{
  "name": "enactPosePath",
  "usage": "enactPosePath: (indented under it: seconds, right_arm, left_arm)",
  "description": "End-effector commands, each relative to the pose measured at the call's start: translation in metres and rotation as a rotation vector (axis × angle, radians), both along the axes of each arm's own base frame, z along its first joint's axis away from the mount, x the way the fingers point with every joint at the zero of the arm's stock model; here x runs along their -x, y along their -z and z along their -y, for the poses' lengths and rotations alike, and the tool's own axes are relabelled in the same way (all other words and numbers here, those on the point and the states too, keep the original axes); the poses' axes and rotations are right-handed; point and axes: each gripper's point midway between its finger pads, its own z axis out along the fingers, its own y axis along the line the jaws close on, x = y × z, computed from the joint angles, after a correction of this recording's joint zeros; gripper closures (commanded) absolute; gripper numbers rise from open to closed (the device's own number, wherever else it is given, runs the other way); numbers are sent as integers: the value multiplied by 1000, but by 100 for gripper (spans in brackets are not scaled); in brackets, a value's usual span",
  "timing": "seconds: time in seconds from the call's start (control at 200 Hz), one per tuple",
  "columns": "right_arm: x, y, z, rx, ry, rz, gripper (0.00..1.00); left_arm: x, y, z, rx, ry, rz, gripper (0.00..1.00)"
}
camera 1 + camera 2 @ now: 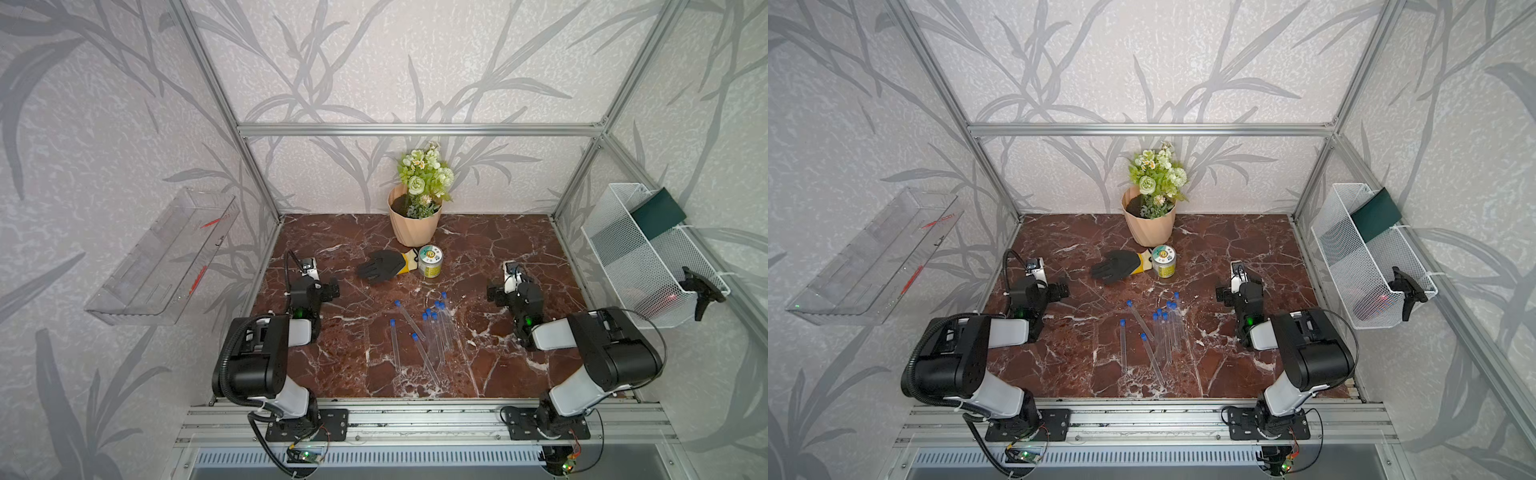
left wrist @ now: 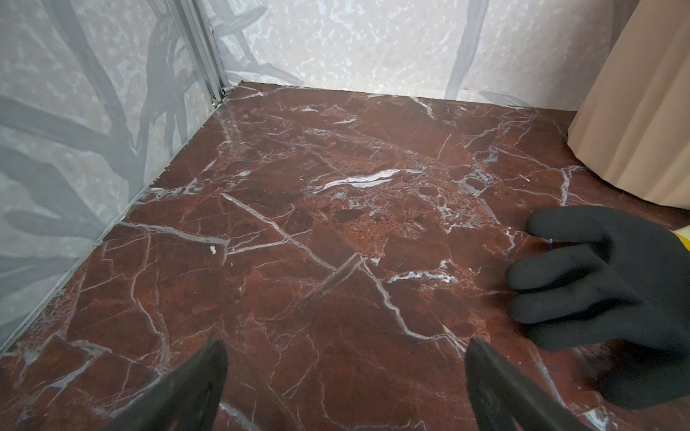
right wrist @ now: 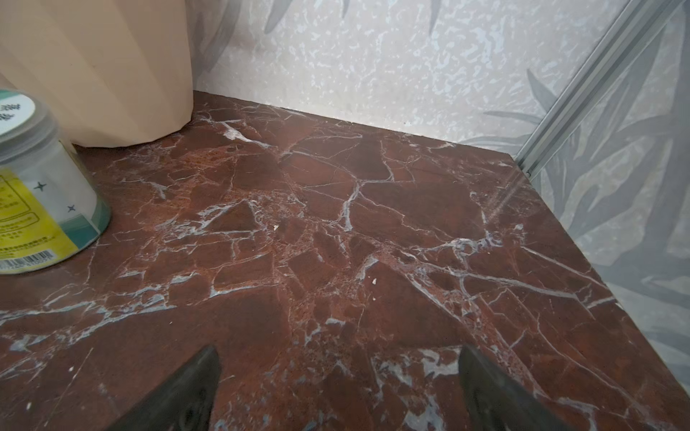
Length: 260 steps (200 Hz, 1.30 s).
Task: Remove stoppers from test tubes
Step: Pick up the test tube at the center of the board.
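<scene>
- Top views both show the test tubes (image 1: 410, 321): thin, clear, round-bottomed tubes lying loosely fanned at the centre of the frame.
- They rest on the tabletop (image 1: 498, 249), a glossy red-brown marble pattern with white veins.
- Each tube that can be made out carries one of the stoppers (image 1: 397, 303), a small bright-blue plug, at its upper end in the frame.
- The tubes lie between the two arms and neither arm touches them.
- The left gripper (image 2: 345, 347) has dark matte fingers spread wide over bare marble, with nothing between them.
- The right gripper (image 3: 338, 354) is likewise spread apart and empty above bare marble.
- A black work glove (image 1: 384, 266) with a grainy coating and a yellow cuff lies flat above the tubes in the frame.
- Just right of the cuff stands a short round jar (image 1: 430, 261) with a translucent lid.
- In the right wrist view the jar's label is yellow-green and white, with small star marks and a barcode; the print is too blurred to read.
- A peach pleated flowerpot (image 1: 413, 224) holding green-and-white flowers stands at upper centre, against the back wall.
- A white wire-mesh basket (image 1: 648, 257) hangs at the right edge.
- A clear plastic tray (image 1: 162, 257) hangs at the left edge.
</scene>
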Motion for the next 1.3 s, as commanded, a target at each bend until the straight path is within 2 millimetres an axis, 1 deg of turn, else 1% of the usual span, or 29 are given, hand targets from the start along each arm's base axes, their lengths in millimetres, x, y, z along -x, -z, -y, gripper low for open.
enactPosePath:
  seconds: [0.0, 0.48, 0.645, 0.76, 0.835, 0.935, 0.995, 1.045, 1.07, 1.18, 1.255, 1.295]
  right_arm:
    - [2, -7, 0, 1, -9, 24, 1]
    - [1, -7, 0, 1, -6, 20, 1]
    - [-1, -7, 1, -10, -6, 12, 1]
    - [-2, -6, 3, -21, -5, 3, 1]
    - [-2, -5, 4, -27, -3, -2, 1]
    - [-2, -5, 4, -28, -3, -2, 1]
    - [-2, -5, 6, -25, 4, 1, 1]
    - [-1, -9, 8, -25, 21, 9, 1]
    - [-1, -11, 9, -26, 27, 12, 1]
    - [5, -23, 9, -26, 22, 38, 1]
    - [11, -36, 8, -10, 17, 41, 1]
    - [15, -44, 6, 2, 9, 46, 1]
  left_arm:
    - [4, -4, -2, 5, -4, 9, 1]
    - [3, -4, -2, 5, -3, 11, 1]
    - [4, -4, -2, 2, -3, 14, 1]
    - [2, -7, -2, -4, -2, 56, 1]
    - [3, -6, -2, 1, -2, 38, 1]
    - [4, -3, -3, 8, -10, 5, 1]
    - [4, -8, -7, 6, -37, 34, 1]
    - [5, -15, -18, 4, -107, 53, 1]
    - [7, -18, -21, 4, -124, 43, 1]
    - [12, -27, -19, 8, -115, -45, 1]
    - [22, -32, -21, 47, -152, -96, 1]
    - [28, -35, -18, 73, -155, -125, 1]
